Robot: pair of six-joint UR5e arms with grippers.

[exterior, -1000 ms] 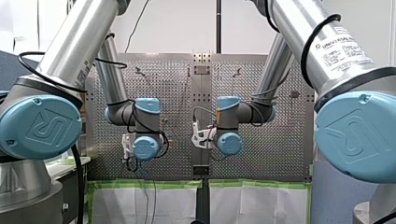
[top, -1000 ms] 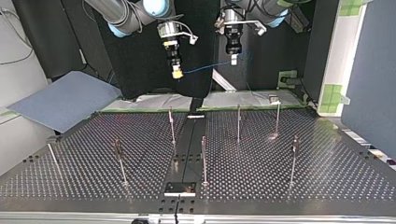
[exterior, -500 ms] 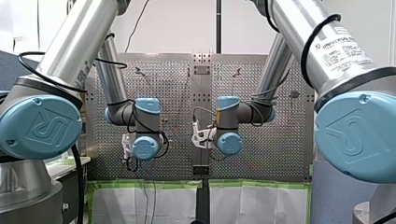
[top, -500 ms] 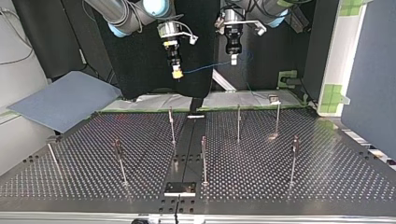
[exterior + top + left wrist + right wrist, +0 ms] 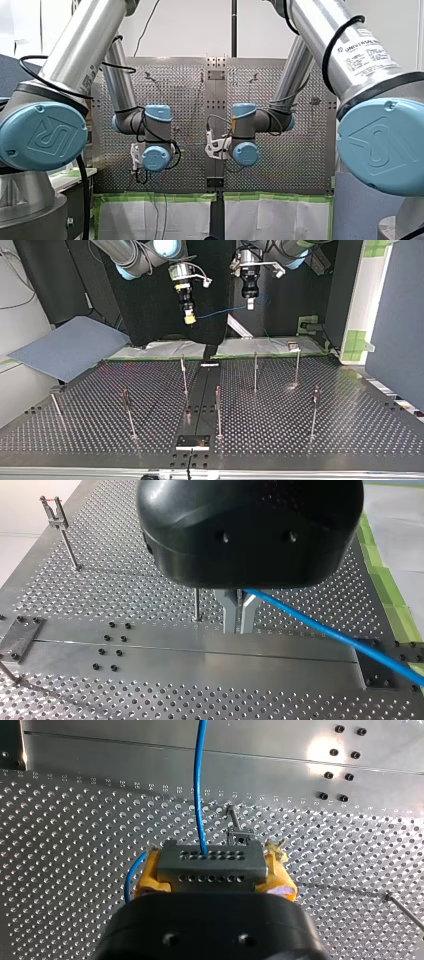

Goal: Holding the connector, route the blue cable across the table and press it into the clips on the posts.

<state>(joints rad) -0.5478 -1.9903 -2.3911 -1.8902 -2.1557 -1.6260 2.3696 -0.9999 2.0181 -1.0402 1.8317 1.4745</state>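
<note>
In the top view both grippers hang high above the perforated table (image 5: 350, 435). My right gripper (image 5: 189, 318), with yellow pads, is at that view's left; my left gripper (image 5: 250, 304) is to its right. A thin blue cable (image 5: 217, 313) runs between them. In the right wrist view my right gripper (image 5: 212, 870) is shut on a grey connector (image 5: 210, 862), and the blue cable (image 5: 199, 785) leaves the connector's face. In the left wrist view my left gripper (image 5: 237, 626) has its metal fingers shut on the blue cable (image 5: 320, 630), which trails off to one side.
Several thin metal posts with clips stand on the table, among them a post (image 5: 184, 375), a post (image 5: 255, 371) and a post (image 5: 218, 412). A metal strip (image 5: 200, 405) runs down the table's middle. A grey board (image 5: 65, 347) lies off the table at the top view's left.
</note>
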